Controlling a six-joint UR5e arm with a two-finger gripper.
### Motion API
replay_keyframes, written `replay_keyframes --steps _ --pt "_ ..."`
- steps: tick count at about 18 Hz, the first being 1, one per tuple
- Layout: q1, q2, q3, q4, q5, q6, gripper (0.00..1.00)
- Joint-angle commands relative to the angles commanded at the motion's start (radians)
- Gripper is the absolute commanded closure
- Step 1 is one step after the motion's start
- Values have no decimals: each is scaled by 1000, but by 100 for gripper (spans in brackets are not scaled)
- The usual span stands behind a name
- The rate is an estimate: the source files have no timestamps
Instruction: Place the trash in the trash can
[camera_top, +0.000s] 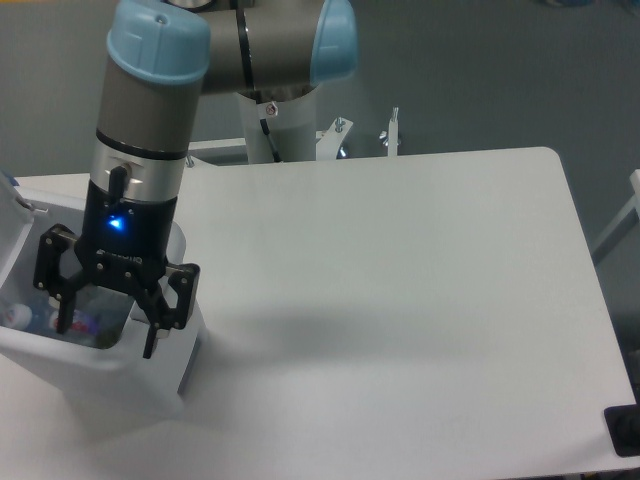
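Note:
The trash can (110, 385) is a white bin at the table's left front, with its white lid (15, 235) hinged open to the left. My gripper (106, 338) hangs straight over the bin's opening, with its jaws spread wide and nothing between them. Inside the bin, between the fingers, lies a clear item with blue and red print (85, 320), which looks like the bottle. A small white piece (17, 315) lies at the bin's left side; I cannot tell if it is the packet.
The white table (400, 300) stretches to the right of the bin. The arm's base column (280, 130) stands behind the table's back edge. A dark object (625, 430) sits at the table's front right corner.

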Motion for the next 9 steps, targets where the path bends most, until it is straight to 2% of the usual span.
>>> replay_keyframes --steps 4,9 --pt "100 -20 -12 2 0 17 3" --pt "256 -28 -75 0 0 130 0"
